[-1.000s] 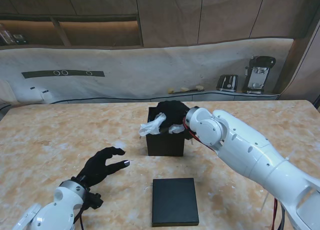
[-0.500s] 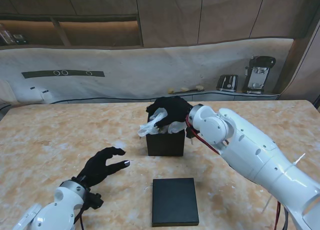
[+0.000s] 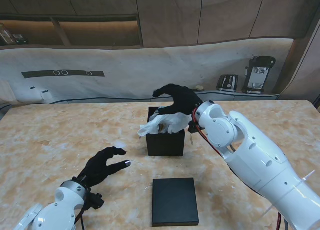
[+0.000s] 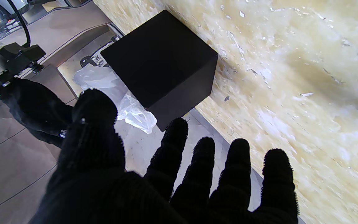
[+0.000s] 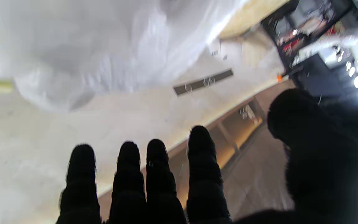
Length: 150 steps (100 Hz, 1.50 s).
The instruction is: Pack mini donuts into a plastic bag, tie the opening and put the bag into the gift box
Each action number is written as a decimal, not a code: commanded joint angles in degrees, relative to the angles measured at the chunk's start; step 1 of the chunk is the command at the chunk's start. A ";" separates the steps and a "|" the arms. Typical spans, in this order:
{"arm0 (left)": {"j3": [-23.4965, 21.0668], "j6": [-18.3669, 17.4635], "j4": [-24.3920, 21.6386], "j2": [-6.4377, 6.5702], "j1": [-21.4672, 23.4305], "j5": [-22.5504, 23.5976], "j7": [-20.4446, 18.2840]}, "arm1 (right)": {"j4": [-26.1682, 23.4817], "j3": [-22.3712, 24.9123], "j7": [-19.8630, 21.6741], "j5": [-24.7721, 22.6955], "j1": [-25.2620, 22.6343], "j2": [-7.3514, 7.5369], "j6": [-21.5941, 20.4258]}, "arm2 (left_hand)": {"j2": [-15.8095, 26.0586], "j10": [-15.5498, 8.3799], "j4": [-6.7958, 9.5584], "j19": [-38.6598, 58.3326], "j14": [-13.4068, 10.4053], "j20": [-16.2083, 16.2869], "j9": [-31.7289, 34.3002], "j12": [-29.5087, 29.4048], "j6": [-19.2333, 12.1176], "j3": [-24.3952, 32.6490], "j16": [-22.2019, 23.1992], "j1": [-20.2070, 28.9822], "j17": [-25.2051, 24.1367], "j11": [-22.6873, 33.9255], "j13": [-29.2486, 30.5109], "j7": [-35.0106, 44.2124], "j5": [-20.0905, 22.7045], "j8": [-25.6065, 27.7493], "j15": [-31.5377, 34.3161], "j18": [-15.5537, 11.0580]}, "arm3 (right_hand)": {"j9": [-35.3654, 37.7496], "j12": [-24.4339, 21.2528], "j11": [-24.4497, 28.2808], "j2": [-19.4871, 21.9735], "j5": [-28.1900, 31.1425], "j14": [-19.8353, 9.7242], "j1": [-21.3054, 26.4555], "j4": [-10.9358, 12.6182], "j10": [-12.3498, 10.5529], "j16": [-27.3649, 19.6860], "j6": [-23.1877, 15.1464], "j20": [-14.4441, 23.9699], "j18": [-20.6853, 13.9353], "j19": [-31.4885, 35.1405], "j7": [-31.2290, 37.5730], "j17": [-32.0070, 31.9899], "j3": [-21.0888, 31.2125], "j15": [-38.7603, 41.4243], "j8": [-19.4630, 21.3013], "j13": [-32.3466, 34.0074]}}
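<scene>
The black gift box (image 3: 165,141) stands open at the table's middle, and it shows in the left wrist view (image 4: 163,63). A white plastic bag (image 3: 167,123) sits in its mouth, its twisted end sticking out to the left (image 4: 117,96). In the right wrist view the bag (image 5: 82,43) is a blurred white mass. My right hand (image 3: 179,99) hovers just above the box, fingers spread, holding nothing. My left hand (image 3: 102,166) rests open near me on the left, away from the box. No donuts are visible.
The flat black box lid (image 3: 174,201) lies on the table nearer to me than the box. A white cloth-covered counter with appliances (image 3: 258,75) runs along the far side. The marble table (image 3: 60,135) stretches left and right.
My right hand has let go of the bag, opened its fingers and risen off the box. The bag now lies settled in the box mouth. The left hand has stayed put.
</scene>
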 commanded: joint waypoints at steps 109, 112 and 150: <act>-0.23 0.15 -0.92 -0.32 1.12 0.04 -0.29 | 3.61 -4.29 -4.74 -1.35 -1.35 -1.05 -1.14 | 1.86 -1.17 0.93 -0.19 -1.13 0.77 -1.66 -0.43 -0.99 -0.85 -0.92 0.76 -0.55 0.48 -1.12 -1.30 0.00 -0.65 -0.69 -0.47 | 32.79 22.56 16.63 -27.44 30.68 6.43 26.85 -9.03 -2.07 19.08 -4.36 4.65 -5.68 41.07 32.19 35.02 27.87 30.12 -3.07 30.93; -0.28 0.20 -0.94 -0.33 1.13 0.03 -0.28 | 4.08 -4.76 -4.64 -1.28 -0.92 -1.11 -1.18 | 1.90 -1.24 0.93 -0.20 -1.10 0.77 -1.75 -0.44 -0.99 -0.85 -0.91 0.76 -0.59 0.45 -1.10 -1.30 -0.01 -0.65 -0.67 -0.46 | 32.90 22.50 16.60 -27.25 30.62 6.47 26.76 -9.00 -2.07 19.08 -4.11 4.66 -5.68 41.02 32.23 35.04 27.86 30.09 -3.20 30.97; -0.63 0.44 -1.08 -0.39 1.09 0.15 -0.08 | 9.39 -9.88 -1.59 -0.68 3.88 -1.29 -2.02 | 2.04 -1.26 0.93 0.02 -1.13 0.80 -1.87 -0.40 -0.95 -0.88 -0.82 0.94 -0.64 0.63 -1.15 -1.18 -0.10 -0.67 -0.46 -0.54 | 33.07 21.64 15.13 -23.59 30.86 5.80 25.34 -7.27 -2.66 18.37 -2.92 4.50 -5.18 39.17 32.41 33.00 28.27 28.24 -7.65 30.48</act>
